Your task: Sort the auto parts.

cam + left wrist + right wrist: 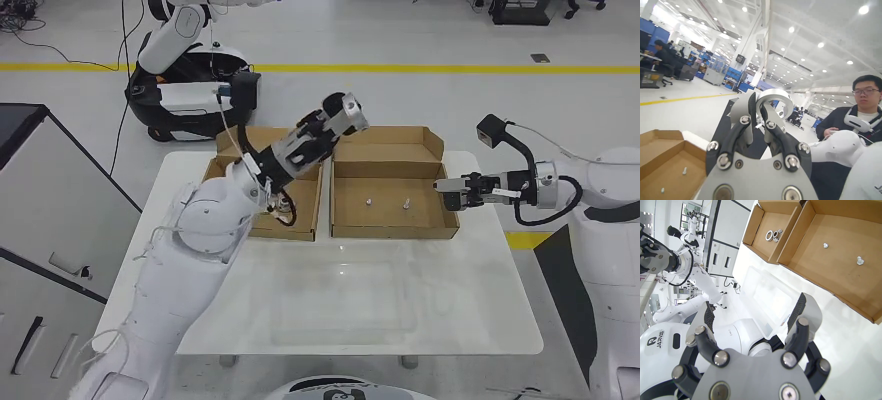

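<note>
My left gripper (pixel 350 108) is raised above the gap between two cardboard boxes, pointing upward, shut on a silver metal ring (pixel 774 100) that it pinches by the rim. The left box (pixel 753 224) holds another silver ring (pixel 769 236) and a toothed hub (pixel 778 235) side by side. Two small bolts (pixel 370 200) (pixel 407 203) lie apart in the right box (pixel 395 232). By that box's right wall hangs my right gripper (pixel 440 187), open, with nothing between its fingers (pixel 800 311).
A clear plastic tray (pixel 345 305) lies on the white table (pixel 460 290) in front of the boxes. Another robot's base (pixel 190 95) stands behind the table. A grey cabinet (pixel 50 200) is on the left.
</note>
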